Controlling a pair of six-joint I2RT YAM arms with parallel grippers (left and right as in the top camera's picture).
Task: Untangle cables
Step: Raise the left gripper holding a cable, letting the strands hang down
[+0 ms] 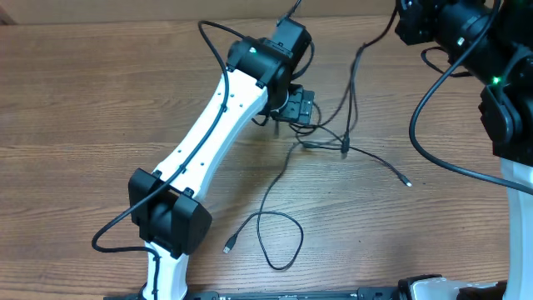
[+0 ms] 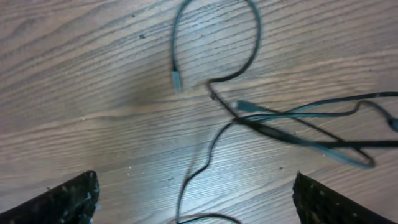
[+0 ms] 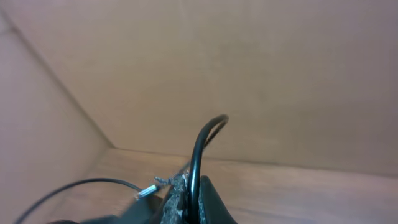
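Hovering above the tangle | left gripper (image 2: pixel 194 183) spread wide, empty | cables (image 1: pixel 333 143) lie mid-table (image 1: pixel 83 100) toward the far edge, one strand rising to the far right corner | right gripper (image 3: pixel 189 196) pressed together, pinching that strand | advice: descend on a single strand beside the crossing, then draw it gently away from the right's hold.

One brown wood-grain table (image 1: pixel 83 100) lay beneath everything. Two white-and-black jointed robot arms stood at it: the left arm (image 1: pixel 208 125) and the right arm (image 1: pixel 508 117). The thin black flexible cables (image 1: pixel 279 179) made one tangle; clearly more than one, their exact number could not be told. Two small slim plug tips lay free in the overhead view: the near plug tip (image 1: pixel 227 247) and the far plug tip (image 1: pixel 407 183)
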